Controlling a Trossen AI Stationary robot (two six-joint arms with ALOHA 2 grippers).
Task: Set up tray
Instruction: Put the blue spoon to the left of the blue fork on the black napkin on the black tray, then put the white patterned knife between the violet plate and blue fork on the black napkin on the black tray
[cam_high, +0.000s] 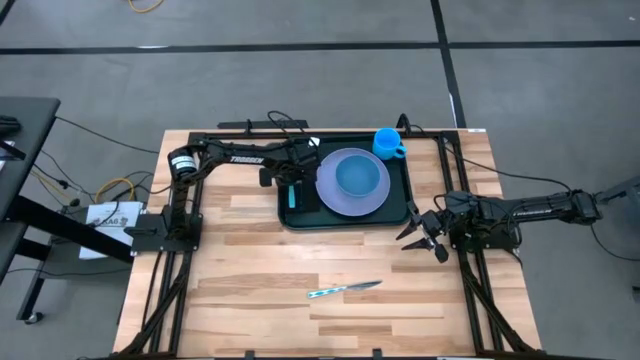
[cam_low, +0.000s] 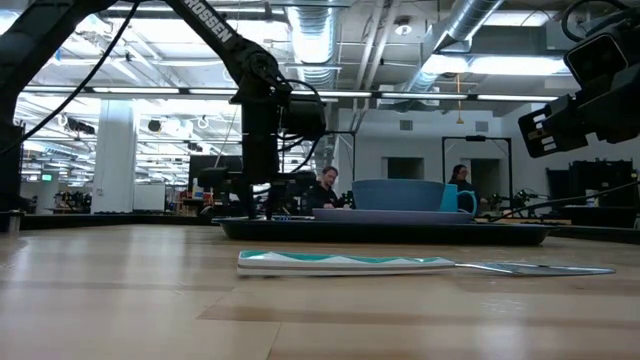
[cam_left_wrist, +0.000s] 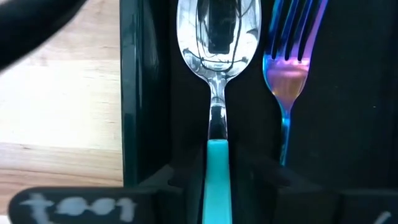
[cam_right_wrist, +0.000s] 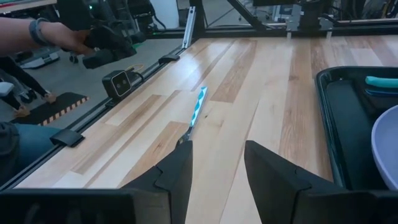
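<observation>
The dark green tray (cam_high: 400, 205) lies at the table's far middle. It carries a lavender plate (cam_high: 330, 200) with a blue bowl (cam_high: 358, 176) on it, and a blue cup (cam_high: 388, 143) in its far right corner. A teal-handled spoon (cam_left_wrist: 217, 37) and an iridescent fork (cam_left_wrist: 287, 81) lie side by side on the tray's left part. My left gripper (cam_left_wrist: 217, 186) points down over the spoon's handle, slightly open, one finger on each side of it. My right gripper (cam_high: 425, 235) waits open beside the tray's near right corner.
A knife (cam_high: 345, 290) with a teal-and-white handle lies on the bare wood near the table's front middle, also seen as the knife (cam_right_wrist: 198, 112) ahead of my right gripper. A person's hand (cam_right_wrist: 68, 37) holds a dark device beyond the table's edge.
</observation>
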